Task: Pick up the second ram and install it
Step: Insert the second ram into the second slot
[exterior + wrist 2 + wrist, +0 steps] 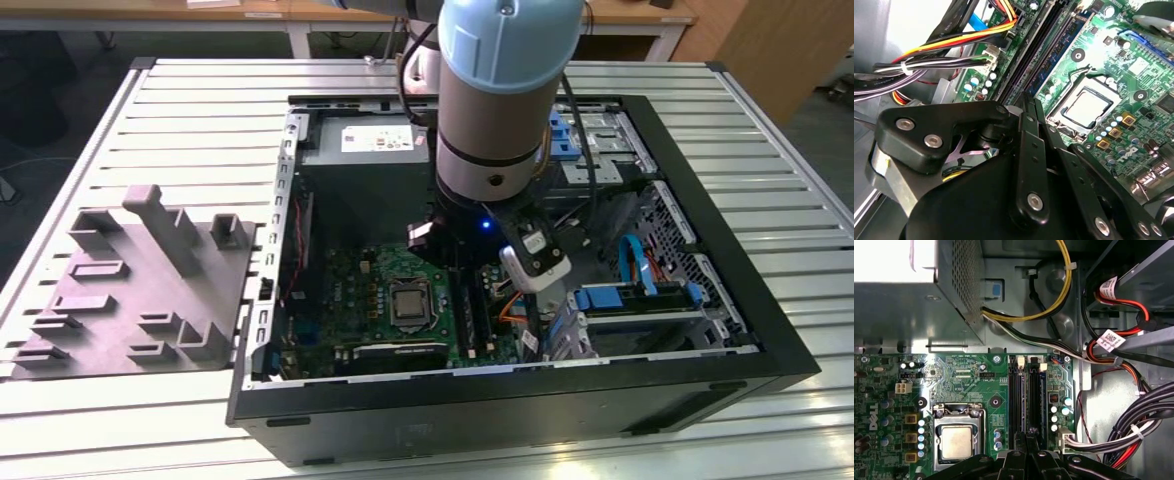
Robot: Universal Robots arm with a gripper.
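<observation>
the install step seems in hand: the gripper [1027, 439] hangs low over the slots [1015, 395], its fingers clenched together, and i cannot tell if they pinch anything. the ram [1064, 47], a thin bluish board with dark chips, stands along a slot beside the cpu [1088, 106]. seating it probably calls for a straight, even press.

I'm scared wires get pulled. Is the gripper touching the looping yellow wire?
Apart. In the first wrist view, the gripper is over the black slots; green board lies between it and the yellow wire.
</observation>
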